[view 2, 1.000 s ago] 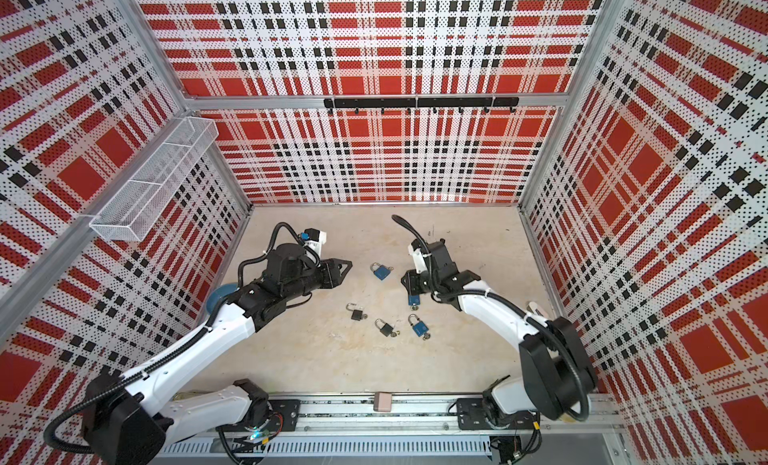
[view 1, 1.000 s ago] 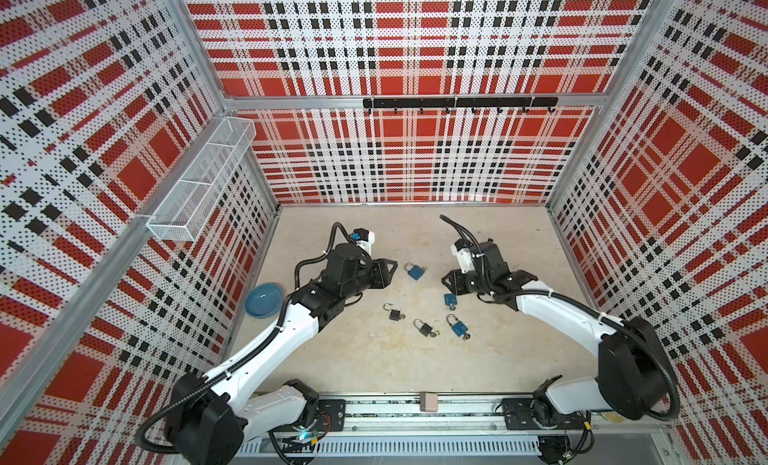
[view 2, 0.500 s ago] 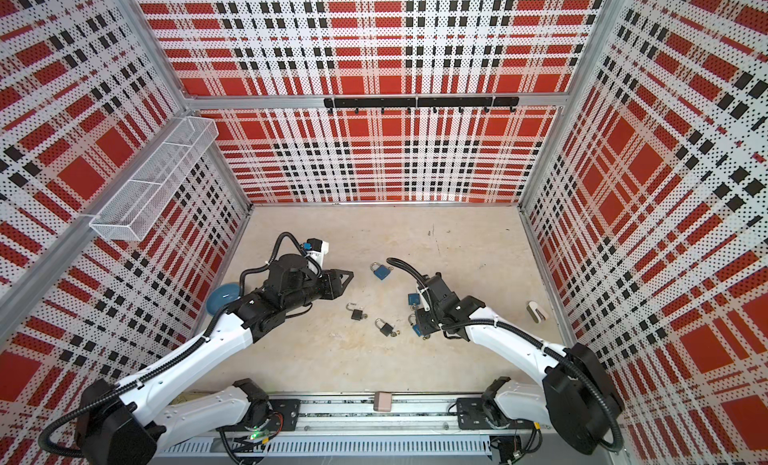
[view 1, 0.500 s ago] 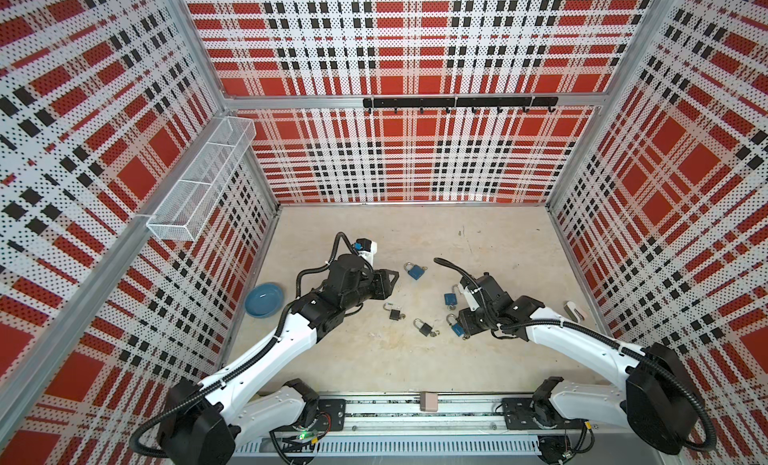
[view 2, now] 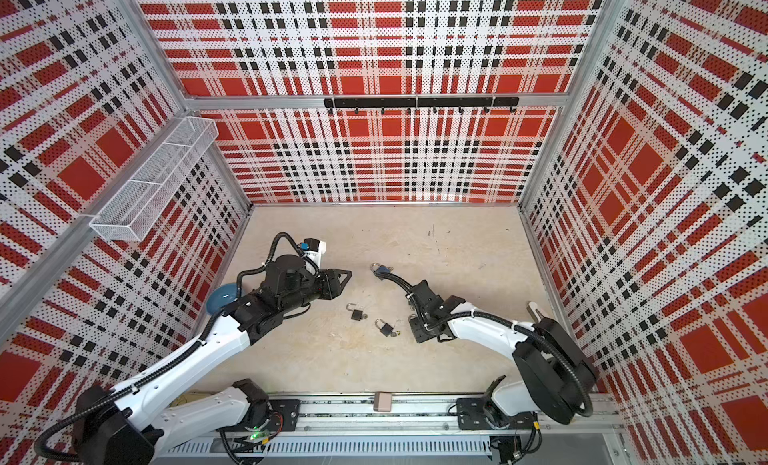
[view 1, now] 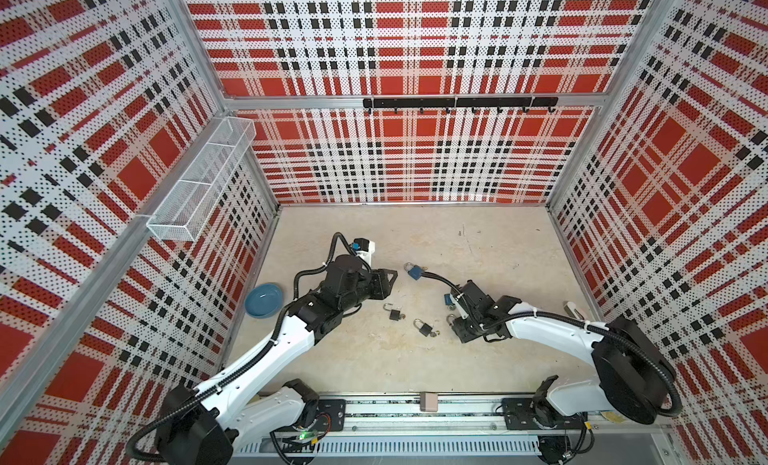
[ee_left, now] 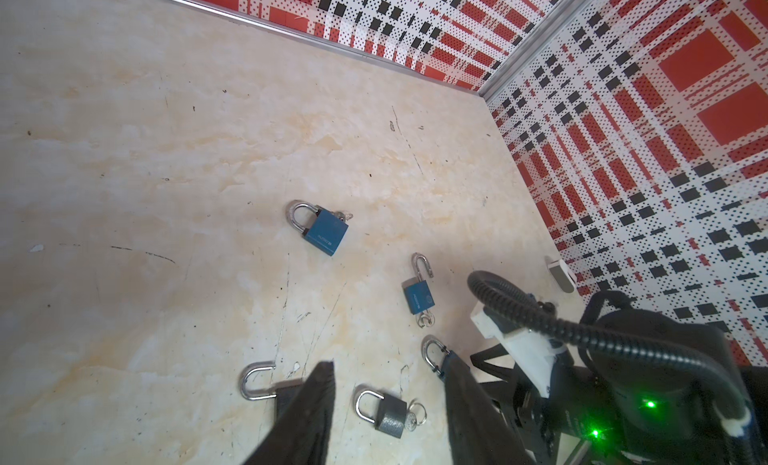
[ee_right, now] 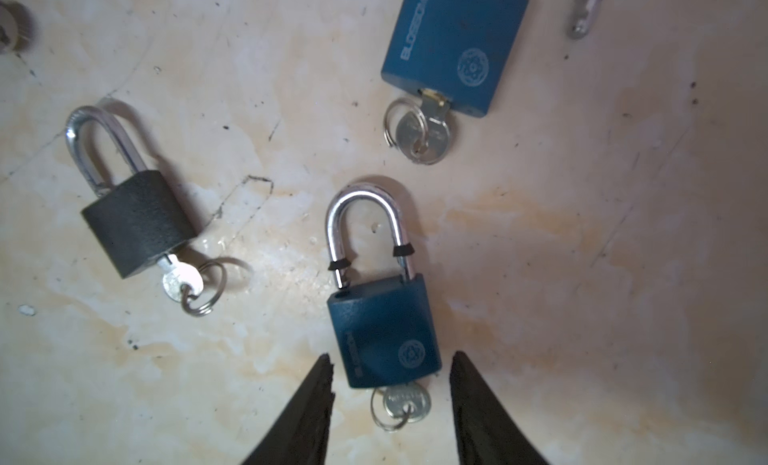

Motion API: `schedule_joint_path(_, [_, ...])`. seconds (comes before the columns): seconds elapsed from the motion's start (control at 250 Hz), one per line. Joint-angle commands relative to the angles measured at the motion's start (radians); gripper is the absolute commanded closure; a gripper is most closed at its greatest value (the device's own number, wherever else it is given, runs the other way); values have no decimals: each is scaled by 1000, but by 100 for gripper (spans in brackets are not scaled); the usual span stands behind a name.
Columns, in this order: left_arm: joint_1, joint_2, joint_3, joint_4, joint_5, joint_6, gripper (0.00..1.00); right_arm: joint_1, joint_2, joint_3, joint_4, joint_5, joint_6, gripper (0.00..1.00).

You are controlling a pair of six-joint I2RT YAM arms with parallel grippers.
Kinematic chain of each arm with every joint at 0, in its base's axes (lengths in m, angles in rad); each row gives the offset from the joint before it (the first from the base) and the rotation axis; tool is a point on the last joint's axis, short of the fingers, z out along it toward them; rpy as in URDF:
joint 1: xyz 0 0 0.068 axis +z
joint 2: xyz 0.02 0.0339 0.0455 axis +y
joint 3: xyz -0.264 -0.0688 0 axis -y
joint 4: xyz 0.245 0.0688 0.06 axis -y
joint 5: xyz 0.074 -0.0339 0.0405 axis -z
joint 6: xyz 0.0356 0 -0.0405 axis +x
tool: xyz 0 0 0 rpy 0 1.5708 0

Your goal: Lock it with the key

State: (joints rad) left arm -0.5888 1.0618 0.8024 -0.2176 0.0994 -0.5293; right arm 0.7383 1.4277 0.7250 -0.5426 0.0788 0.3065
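Red-plaid perforated walls (view 1: 415, 172) around a beige table (view 1: 374, 359); the work area is mid-table, right of centre. The target appears to be the blue padlock (ee_right: 384, 338) lying flat under the right arm. Its shackle (ee_right: 365, 217) is raised, free leg just clear of its hole in the body, so it is unlocked. The key (ee_right: 406, 400) sits in the base, ring attached.

Right gripper (ee_right: 391, 357) is low over the lock, jaws spread either side of the key end with a gap on each side — nothing grasped. Judgement: this straddle sets up a pinch on the body or key, steadying the lock so the shackle can be pressed home.

Left gripper (ee_left: 390, 361) hovers to the left, jaws likewise apart and empty, pointed toward the locks — probably placed to assist.

A dark padlock (ee_right: 137, 230) lies just left of the target and a second blue padlock (ee_right: 453, 47) just beyond it on the far side. Both are close enough to get bumped.
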Motion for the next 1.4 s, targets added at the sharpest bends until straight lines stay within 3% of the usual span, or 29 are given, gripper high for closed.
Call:
schedule_joint_path(0.0, [10,-13,0,-1,-12,6,53,15,25,30,5,33,2,52])
schedule_joint_path(0.6, [24,-29,-13,13,23,3,53,79,155,82,2,101,26,57])
schedule_joint_path(0.84, [35,-38,-14,12,27,6,53,83,178,92,3,100,32,65])
schedule_joint_path(1.104, [35,-47,-20,9,28,4,52,91,185,99,16,98,41,56])
schedule_joint_path(1.396, [39,-48,-22,10,29,3,52,91,205,116,23,91,40,54])
